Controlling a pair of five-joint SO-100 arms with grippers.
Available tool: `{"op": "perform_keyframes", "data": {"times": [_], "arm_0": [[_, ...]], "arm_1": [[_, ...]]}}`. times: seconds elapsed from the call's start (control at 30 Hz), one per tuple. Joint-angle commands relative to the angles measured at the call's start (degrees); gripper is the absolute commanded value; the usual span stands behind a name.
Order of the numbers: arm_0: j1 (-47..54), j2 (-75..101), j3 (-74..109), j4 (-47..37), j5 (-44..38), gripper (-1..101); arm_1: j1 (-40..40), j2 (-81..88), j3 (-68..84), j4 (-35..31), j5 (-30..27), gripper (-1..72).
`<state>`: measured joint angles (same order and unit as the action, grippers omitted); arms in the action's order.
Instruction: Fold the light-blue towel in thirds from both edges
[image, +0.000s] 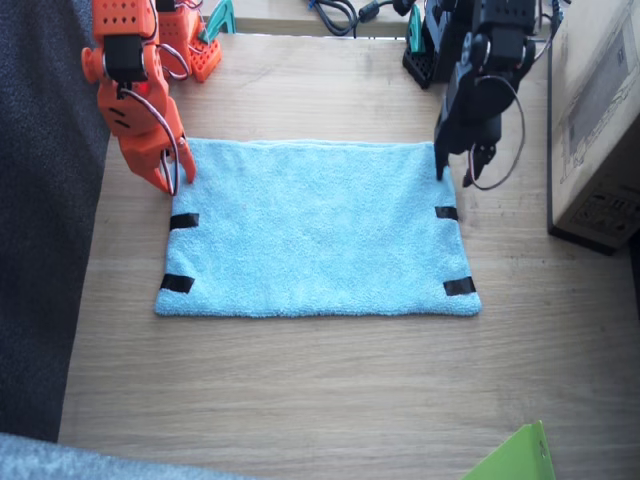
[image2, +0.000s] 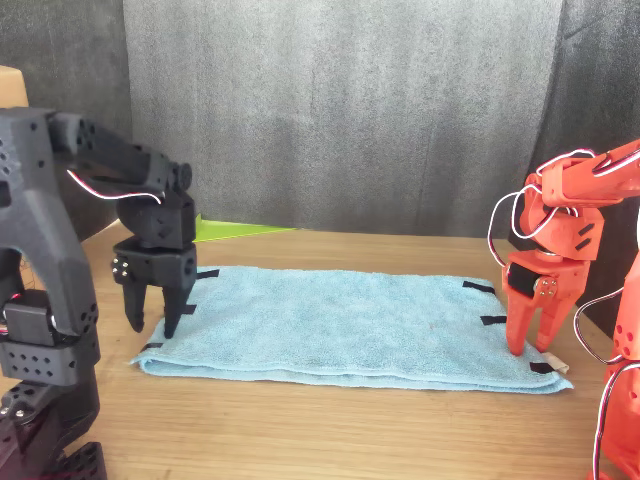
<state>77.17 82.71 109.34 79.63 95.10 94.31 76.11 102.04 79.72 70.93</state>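
Observation:
The light-blue towel (image: 315, 230) lies spread flat in the middle of the wooden table, also seen in the front view (image2: 340, 325). Black tape strips mark its short edges (image: 178, 283) (image: 459, 286). My orange right gripper (image: 170, 180) points down at one far corner of the towel, open, its fingertips (image2: 517, 345) touching the cloth. My black left gripper (image: 455, 175) hangs open over the other far corner, its two fingers (image2: 133, 315) just above the towel's short edge. Neither gripper holds anything.
A cardboard box (image: 600, 120) stands beside the left arm at the table's edge. A lime-green sheet corner (image: 515, 455) pokes in at the near edge. Cables (image: 335, 12) lie beyond the far edge. Dark cloth (image: 40, 200) hangs off the table beside the right arm.

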Motion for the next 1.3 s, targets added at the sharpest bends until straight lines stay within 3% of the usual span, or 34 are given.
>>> {"op": "perform_keyframes", "data": {"times": [0.0, 0.77, 0.83, 0.97, 1.27], "arm_0": [[-0.1, 0.0, -1.9, 1.2, 0.9, 24], [-0.1, -0.4, -1.5, 2.0, 2.1, 22], [-0.3, -0.4, -1.5, 2.0, 2.1, 20], [-0.4, -0.4, -1.6, 2.0, 2.2, 11], [-0.3, 0.2, -1.1, 1.7, 2.3, 0]], "arm_1": [[0.5, 0.4, 0.6, -0.3, 0.5, 20.2], [1.5, -2.7, 0.6, 0.4, 0.5, 18.9], [1.5, -2.9, 0.6, 0.4, 0.3, 16.6], [0.8, -4.1, 0.6, -0.3, 0.1, 0.1], [1.1, -5.0, 0.7, -0.4, -0.7, 0.1]]}}
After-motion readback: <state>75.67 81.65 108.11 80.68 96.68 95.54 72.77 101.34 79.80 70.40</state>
